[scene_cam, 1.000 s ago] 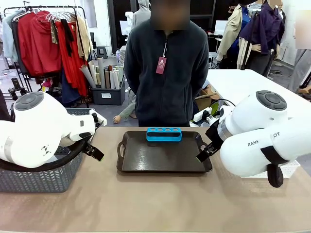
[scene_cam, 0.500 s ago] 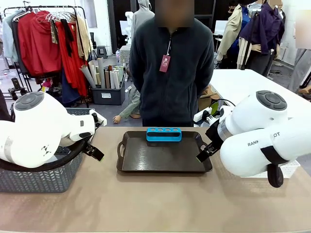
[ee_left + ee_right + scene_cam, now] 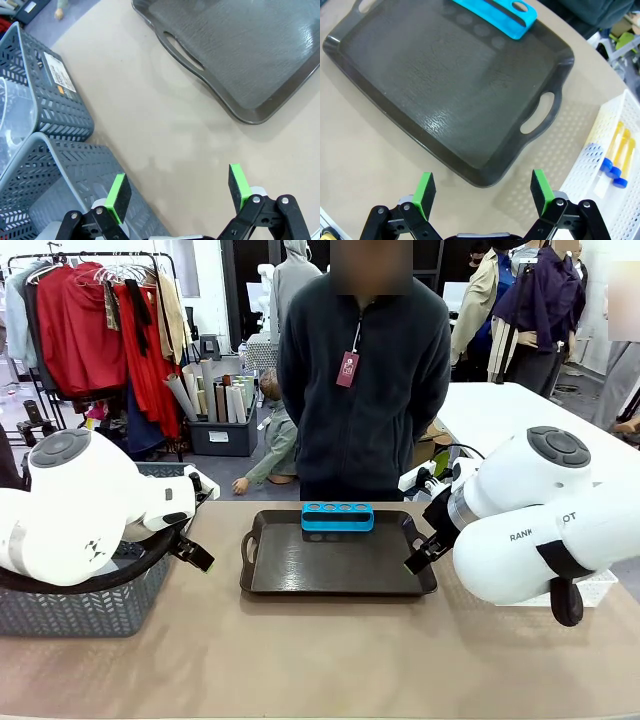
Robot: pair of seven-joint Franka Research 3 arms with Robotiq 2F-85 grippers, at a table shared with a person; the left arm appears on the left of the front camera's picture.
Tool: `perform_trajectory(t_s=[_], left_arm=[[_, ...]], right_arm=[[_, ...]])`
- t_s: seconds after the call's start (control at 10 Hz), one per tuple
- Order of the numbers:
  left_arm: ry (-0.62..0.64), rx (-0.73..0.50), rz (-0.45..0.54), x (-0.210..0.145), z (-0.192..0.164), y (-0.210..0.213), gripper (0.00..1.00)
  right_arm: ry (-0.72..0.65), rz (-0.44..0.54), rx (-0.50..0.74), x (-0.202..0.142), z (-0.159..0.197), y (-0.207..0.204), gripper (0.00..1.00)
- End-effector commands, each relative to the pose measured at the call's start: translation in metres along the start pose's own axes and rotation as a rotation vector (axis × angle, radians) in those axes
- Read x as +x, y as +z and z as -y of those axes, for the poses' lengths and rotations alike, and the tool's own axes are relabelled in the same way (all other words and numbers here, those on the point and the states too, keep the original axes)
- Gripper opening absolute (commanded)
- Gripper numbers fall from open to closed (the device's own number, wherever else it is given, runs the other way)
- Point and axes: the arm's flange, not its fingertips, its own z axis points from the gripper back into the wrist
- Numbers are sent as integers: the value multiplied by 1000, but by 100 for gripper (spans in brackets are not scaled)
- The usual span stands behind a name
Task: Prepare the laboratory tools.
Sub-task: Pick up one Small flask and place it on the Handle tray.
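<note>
A low blue rack (image 3: 338, 517) with empty holes stands at the far edge of the black tray (image 3: 300, 570), also seen as the blue rack (image 3: 495, 12) in the right wrist view. Blue-capped tubes (image 3: 614, 159) of amber liquid lie in a white perforated basket (image 3: 592, 190) to the right of the tray (image 3: 445, 85). My left gripper (image 3: 197, 553) hangs open just left of the tray; its open fingers (image 3: 178, 186) hover over bare table between the tray (image 3: 240, 55) and the grey baskets. My right gripper (image 3: 418, 554) is open beside the tray's right handle, with nothing between its fingers (image 3: 482, 187).
Two grey plastic baskets (image 3: 60, 100) stand at the table's left; something clear lies in the farther one (image 3: 9, 117). The grey basket (image 3: 80, 610) sits under my left arm. A person stands at the far side, hands behind the back. The table's front half is bare.
The person has shifted slightly to the right. Neither arm has moved and both grippers stay open.
</note>
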Motion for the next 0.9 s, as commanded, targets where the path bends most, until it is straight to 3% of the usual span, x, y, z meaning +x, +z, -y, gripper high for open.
perform_trajectory(t_s=[0.0, 0.4, 0.8], left_arm=[[0, 0, 0, 0, 0, 0, 100], [-121, -47, 51, 3, -5, 27, 100], [-133, -40, 53, -1, -13, 48, 100]], right_arm=[[16, -1, -21, -2, -1, 2, 100], [38, -23, -96, 1, -7, 4, 100], [33, -75, -164, 2, -16, 9, 100]])
